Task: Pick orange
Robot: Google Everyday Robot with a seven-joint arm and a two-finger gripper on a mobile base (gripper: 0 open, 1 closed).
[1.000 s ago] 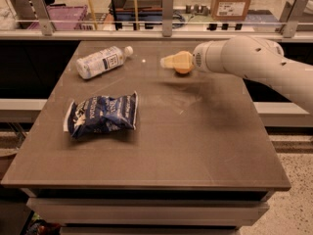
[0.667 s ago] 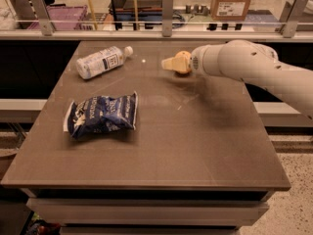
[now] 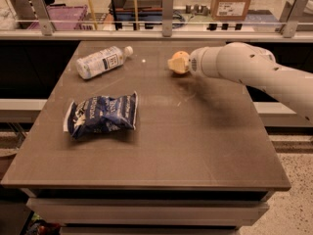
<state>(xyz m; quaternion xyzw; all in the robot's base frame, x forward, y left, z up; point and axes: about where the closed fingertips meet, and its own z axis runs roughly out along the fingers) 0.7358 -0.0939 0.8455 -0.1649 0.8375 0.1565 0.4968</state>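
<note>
Orange (image 3: pixel 179 67): far middle of the counter, a rounded yellow-orange shape right at the arm's tip; hard to separate from the tool.
Counter (image 3: pixel 195 146): brown, flat, carries everything.
Arm (image 3: pixel 244 70): white, reaches in from the right.
Chip bag (image 3: pixel 101 114): blue, crumpled, left of centre.
Bottle (image 3: pixel 102 61): clear, on its side, far left, cap to the right.
Tool (image 3: pixel 176 60): at the orange; released or clenched, cannot tell.

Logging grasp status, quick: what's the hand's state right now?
Hand: over the far part of the table, right of the water bottle; open or closed cannot be told.
</note>
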